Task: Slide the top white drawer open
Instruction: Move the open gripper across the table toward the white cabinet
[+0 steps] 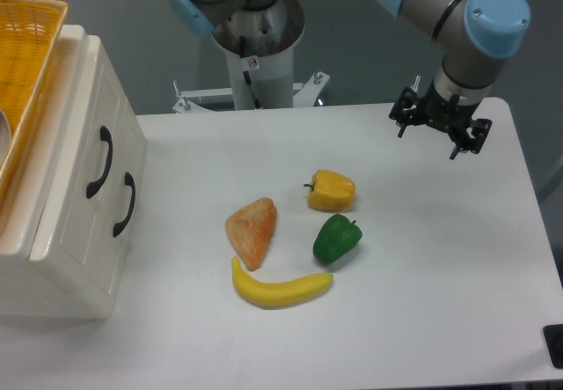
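1. Top white drawer [88, 157] sits at the nine o'clock side of the tabletop [422, 320], the upper of two in a cream-white cabinet [62, 258]; its panelled front lies flush with the cabinet face, so it is shut.
2. Its black arched handle [100, 162] stands just up and left of the matching handle on the lower drawer [113, 209].
3. A yellow wicker basket [26, 73] rests on the cabinet top.
4. The end effector [442, 126] hangs at about two o'clock, well apart from the cabinet, holding nothing; how far its fingers are spread cannot be told from this angle.
5. Near the middle lie a yellow bell pepper [332, 190], a green bell pepper [336, 239], an orange wedge-shaped piece of toy food [252, 230] and a banana [280, 289], the banana at six o'clock of the group.
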{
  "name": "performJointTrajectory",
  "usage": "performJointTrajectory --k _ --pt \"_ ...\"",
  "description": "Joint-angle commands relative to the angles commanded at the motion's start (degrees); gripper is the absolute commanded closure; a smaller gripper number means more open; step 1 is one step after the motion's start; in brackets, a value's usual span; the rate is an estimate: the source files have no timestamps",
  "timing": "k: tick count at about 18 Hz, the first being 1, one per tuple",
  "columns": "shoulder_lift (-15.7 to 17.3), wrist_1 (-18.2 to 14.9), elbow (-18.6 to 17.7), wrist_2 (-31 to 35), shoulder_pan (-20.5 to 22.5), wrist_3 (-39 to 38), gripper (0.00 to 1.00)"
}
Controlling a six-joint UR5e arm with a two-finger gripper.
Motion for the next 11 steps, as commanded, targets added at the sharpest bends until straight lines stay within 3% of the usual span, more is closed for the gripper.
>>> performJointTrajectory --k 11 --pt "-0.2 -0.5 -0.7 0.9 -4.0 -2.6 0.0"
